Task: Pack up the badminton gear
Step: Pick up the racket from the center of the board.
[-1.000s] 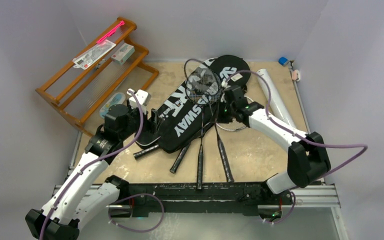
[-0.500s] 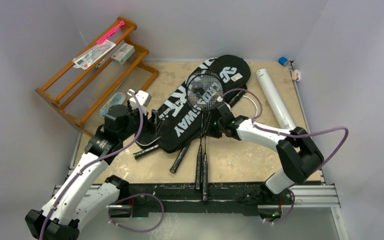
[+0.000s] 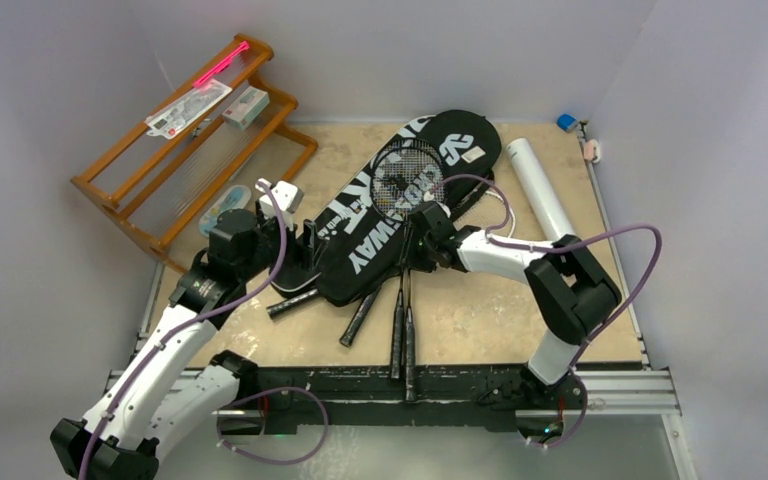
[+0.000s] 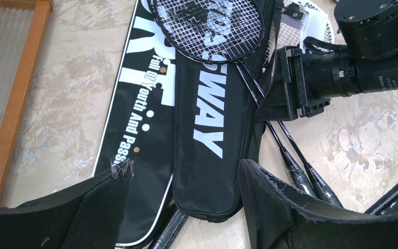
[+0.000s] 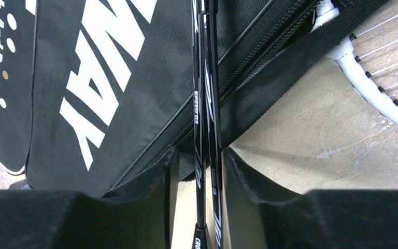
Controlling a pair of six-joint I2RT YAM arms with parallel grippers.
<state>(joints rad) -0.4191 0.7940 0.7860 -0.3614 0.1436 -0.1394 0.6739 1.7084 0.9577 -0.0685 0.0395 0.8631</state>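
Rackets (image 5: 196, 111): thin, glossy black shafts; cover (image 5: 160, 52): matte woven fabric.

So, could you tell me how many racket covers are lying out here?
2. The SPORT cover lies diagonally on the left; the CROSSWAY cover overlaps its right side. Another could be hidden beneath, but none shows.

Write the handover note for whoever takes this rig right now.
Left tool: open, empty, over the near ends of the SPORT cover and CROSSWAY cover.
Right tool: open, straddling two racket shafts at the CROSSWAY cover's edge.
White tube: lying far right, apart from the covers.
Done: nothing visibly packed.
To do: rackets into covers, then the rest.
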